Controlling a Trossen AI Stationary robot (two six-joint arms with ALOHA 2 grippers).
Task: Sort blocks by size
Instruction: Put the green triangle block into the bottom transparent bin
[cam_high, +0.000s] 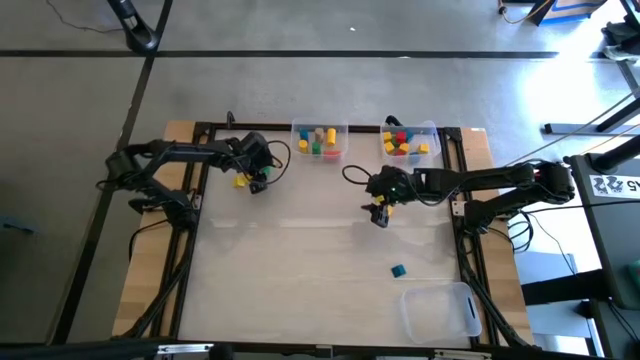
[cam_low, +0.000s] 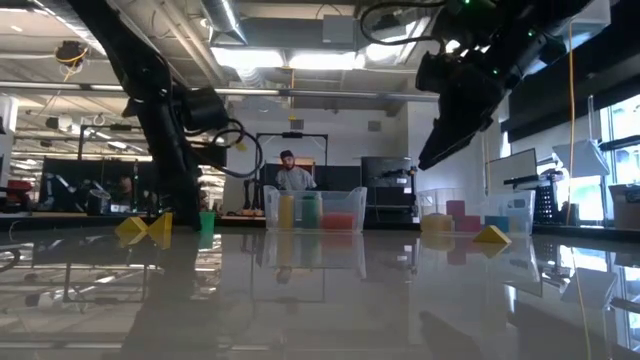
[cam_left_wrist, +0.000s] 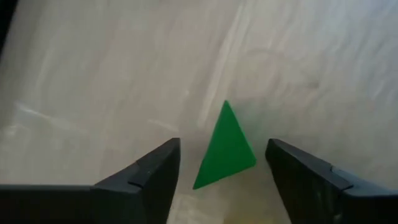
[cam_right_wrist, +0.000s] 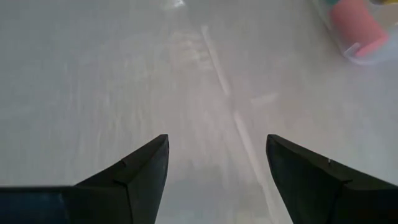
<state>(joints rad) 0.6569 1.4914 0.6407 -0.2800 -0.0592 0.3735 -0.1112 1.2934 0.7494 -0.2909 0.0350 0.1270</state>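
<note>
The left gripper (cam_left_wrist: 224, 171) is standing with its fingers apart around a green triangular block (cam_left_wrist: 225, 149), which is filling much of the gap between them; bare table (cam_left_wrist: 112, 74) is lying open ahead of it. Just beside this claw, yellow blocks (cam_high: 241, 181) are crowding one flank. Behind it, a clear bin (cam_high: 319, 141) full of blocks is standing near.

The right gripper (cam_right_wrist: 217, 168) is hanging with nothing between its spread fingers and clear tabletop ahead. A second filled bin (cam_high: 410, 142) is sitting behind it. Toward the table's near edge, a lone blue block (cam_high: 398, 270) and an upturned clear bin (cam_high: 441, 311) are lying well apart from both claws.
</note>
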